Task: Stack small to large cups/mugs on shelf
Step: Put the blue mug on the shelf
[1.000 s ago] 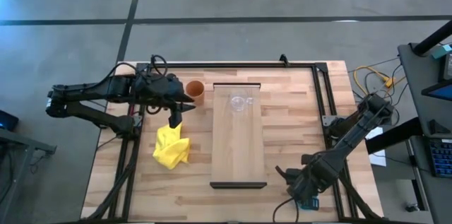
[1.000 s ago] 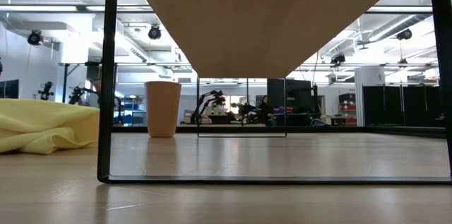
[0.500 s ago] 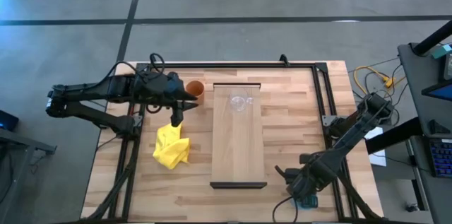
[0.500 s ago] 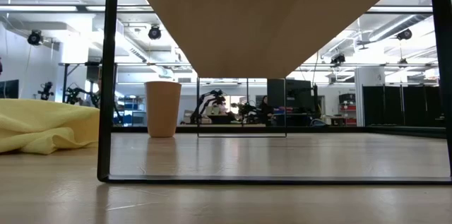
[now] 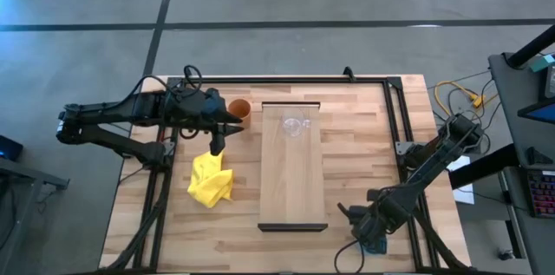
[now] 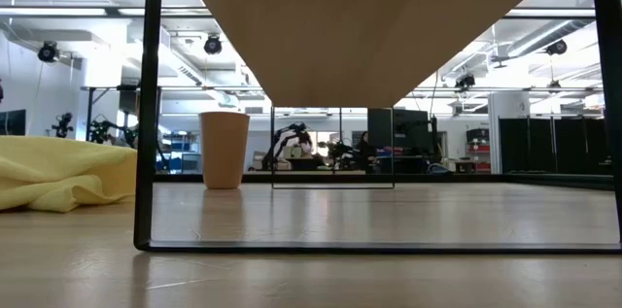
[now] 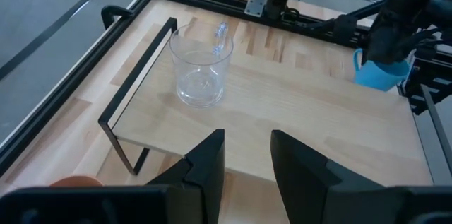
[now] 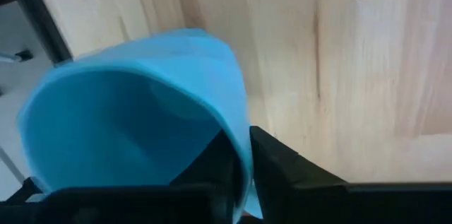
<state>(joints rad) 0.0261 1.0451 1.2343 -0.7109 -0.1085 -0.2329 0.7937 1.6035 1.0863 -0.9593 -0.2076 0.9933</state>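
The clear glass mug (image 5: pixel 295 126) stands upright on the far end of the pale wood shelf (image 5: pixel 293 180); it also shows in the left wrist view (image 7: pixel 202 68). The orange-brown cup (image 5: pixel 239 111) stands on the table left of the shelf, and shows in the low view (image 6: pixel 224 149). My left gripper (image 7: pixel 247 139) is open and empty beside that cup (image 5: pixel 232 121), pointing toward the shelf. My right gripper (image 5: pixel 369 233) is at the table's near right, shut on the light-blue mug (image 8: pixel 141 125), which also shows in the left wrist view (image 7: pixel 381 68). My right gripper holds the light-blue mug by its rim wall (image 8: pixel 239 139), one finger inside the mug and one outside. The mug is tipped, with its opening facing the wrist camera. Whether it is clear of the table, I cannot tell.
A crumpled yellow cloth (image 5: pixel 211 180) lies on the table left of the shelf, near my left arm. A black metal frame (image 5: pixel 286 78) runs along the table's far and side edges. The shelf stands on thin black legs (image 6: pixel 146 104).
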